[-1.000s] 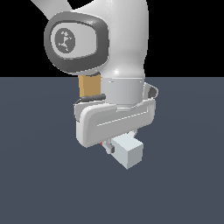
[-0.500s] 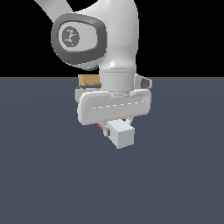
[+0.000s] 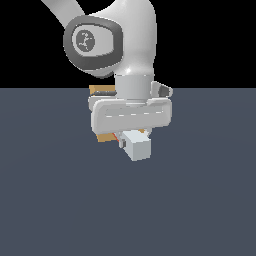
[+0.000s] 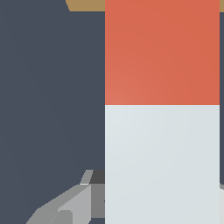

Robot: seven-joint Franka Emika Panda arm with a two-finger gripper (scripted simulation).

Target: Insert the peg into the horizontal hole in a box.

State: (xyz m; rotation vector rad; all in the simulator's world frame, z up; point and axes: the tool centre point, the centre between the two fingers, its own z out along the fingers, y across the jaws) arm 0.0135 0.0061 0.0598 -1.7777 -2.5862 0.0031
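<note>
The peg [image 3: 136, 145] is a square bar whose white-grey end faces the exterior camera. In the wrist view the peg [image 4: 162, 131] fills much of the picture, its red-orange part pointing at the tan box [image 4: 85, 4]. My gripper [image 3: 131, 138] is shut on the peg's white part, and one grey finger [image 4: 72, 205] shows beside it. In the exterior view the box [image 3: 101, 90] stands right behind the white hand, which covers most of it. The hole is hidden behind the hand and peg.
The white arm with its dark-ringed joint [image 3: 92, 41] rises above the hand. A flat dark grey floor [image 3: 200, 200] spreads all round, and the background above it is black.
The hand with the peg has moved away from the camera toward the box and slightly to the exterior view's left. The hand has levelled out and hides more of the box.
</note>
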